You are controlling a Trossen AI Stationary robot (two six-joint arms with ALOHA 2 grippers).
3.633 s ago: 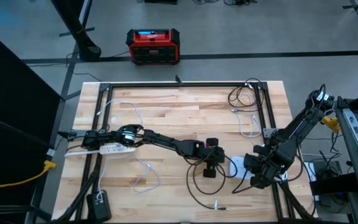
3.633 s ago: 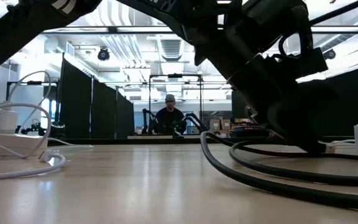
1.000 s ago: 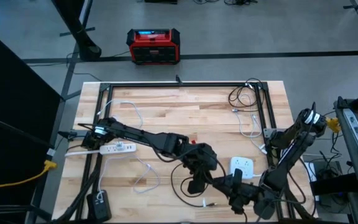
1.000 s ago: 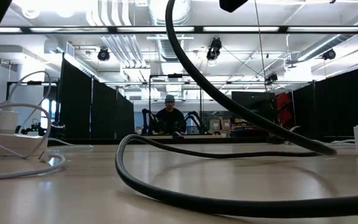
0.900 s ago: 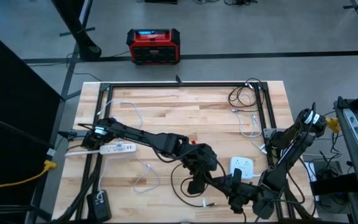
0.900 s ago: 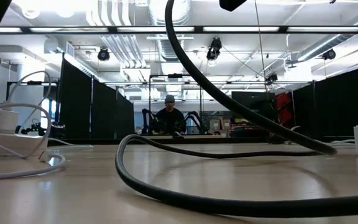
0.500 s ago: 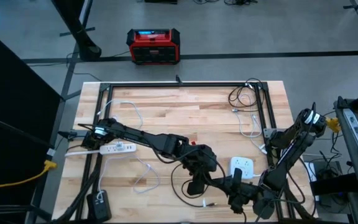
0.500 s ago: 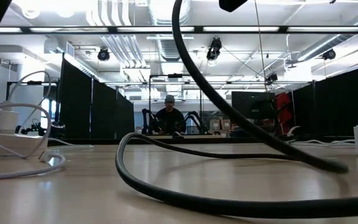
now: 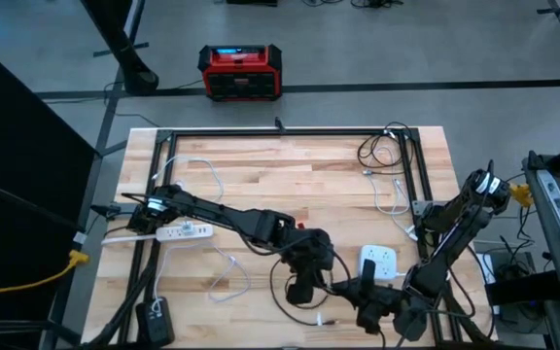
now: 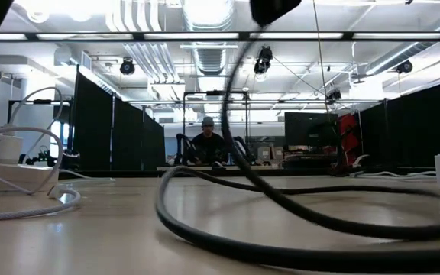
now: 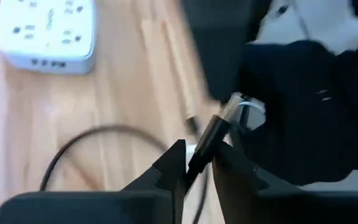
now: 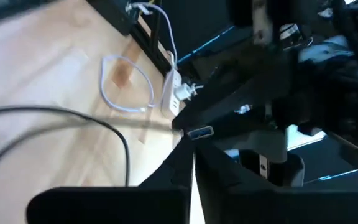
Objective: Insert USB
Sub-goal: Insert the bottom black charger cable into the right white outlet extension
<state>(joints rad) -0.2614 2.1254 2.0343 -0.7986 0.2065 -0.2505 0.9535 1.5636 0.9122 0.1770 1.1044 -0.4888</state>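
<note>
Two claws meet near the worktop's (image 9: pixel 261 175) front edge. The left claw (image 11: pixel 197 163) pinches the black USB cable (image 11: pixel 211 138) just behind its silver plug, and in the last half-second it has drawn slightly back from the right claw (image 12: pixel 192 154), whose fingers are pressed together on a small USB connector (image 12: pixel 197 132). The slack cable loop has swung across the low view. Mating looks close, not yet done; the white charging hub (image 9: pixel 378 261) lies just beside them.

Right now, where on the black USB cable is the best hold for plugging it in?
Grip the black USB cable on its rigid body just behind the metal tip, from the cord side, as the left gripper does: this likely keeps the tip exposed and steady.
</note>
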